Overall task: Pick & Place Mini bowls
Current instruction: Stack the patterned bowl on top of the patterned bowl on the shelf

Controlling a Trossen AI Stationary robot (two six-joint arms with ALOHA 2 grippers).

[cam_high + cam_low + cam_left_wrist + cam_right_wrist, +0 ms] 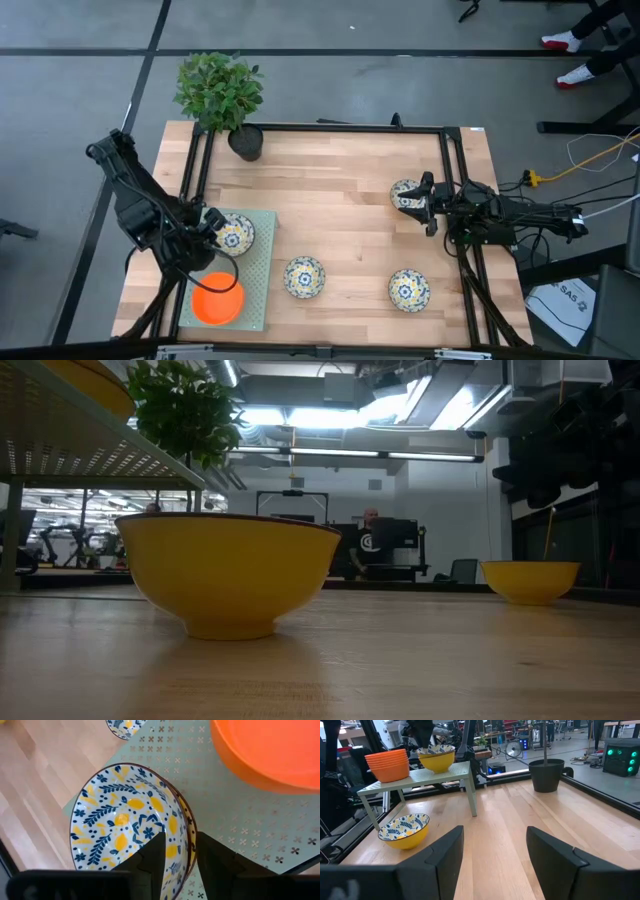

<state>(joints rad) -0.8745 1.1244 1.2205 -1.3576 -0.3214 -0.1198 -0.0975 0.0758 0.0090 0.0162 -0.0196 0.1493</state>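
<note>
A white mini bowl with a blue-and-yellow pattern (237,236) sits on a pale green perforated stand (262,290), with my left gripper (210,224) not yet shut on it. Orange mini bowls (217,300) are stacked on the same stand. Three more patterned bowls rest on the wooden table: one mid-table (304,277), one nearer the right (409,289), and one farther back (406,194). My right gripper (428,206) hovers open at that far bowl's right edge. Nothing lies between its fingers in the right wrist view (495,855). My left gripper is part open around the patterned bowl's rim (186,831), on the side toward the table's left. One finger (155,852) is inside the bowl and the other (215,860) is outside its yellow wall. The bowl stands upright in another patterned bowl on the green stand.
A black pot with a green plant (243,138) stands at the far edge. A black metal frame (330,128) runs around the table. In the low view two bowls (230,575) (530,580) stand on the wood. A person (370,545) is in the room behind.
</note>
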